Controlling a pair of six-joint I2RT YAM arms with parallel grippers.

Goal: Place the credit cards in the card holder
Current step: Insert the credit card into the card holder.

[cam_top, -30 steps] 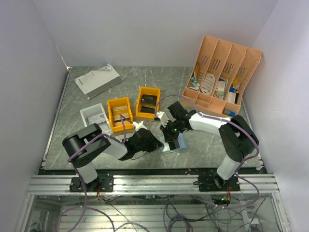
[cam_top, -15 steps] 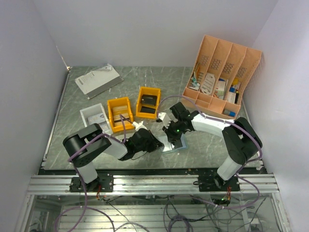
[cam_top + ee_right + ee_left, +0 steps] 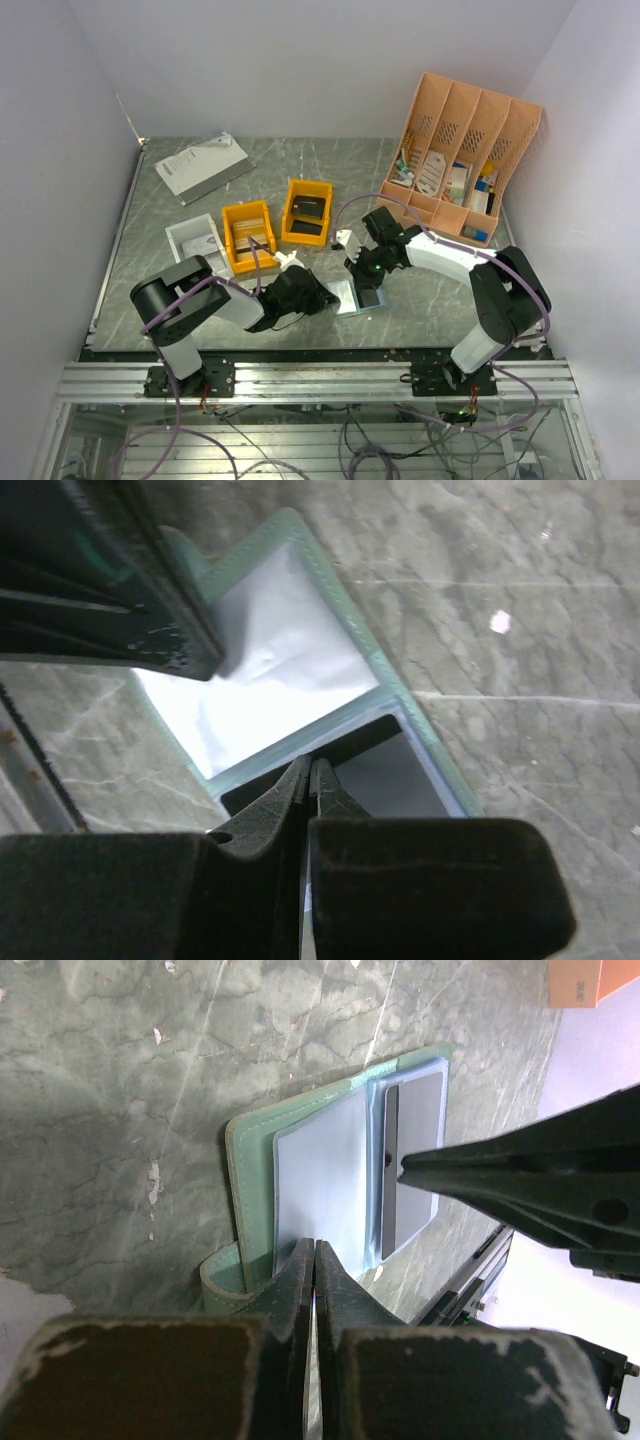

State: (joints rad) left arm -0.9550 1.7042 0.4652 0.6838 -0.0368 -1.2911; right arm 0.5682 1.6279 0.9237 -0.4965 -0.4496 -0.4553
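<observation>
Right gripper [image 3: 312,768] shifted slightly rightward in the top view, over the card holder [image 3: 352,300]. Its elbow [image 3: 508,290] swung toward the lower right.

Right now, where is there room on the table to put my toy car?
Bare table lies at the back, between the white booklet and peach organiser. Crowded: the middle, around the card holder and orange bins.
</observation>
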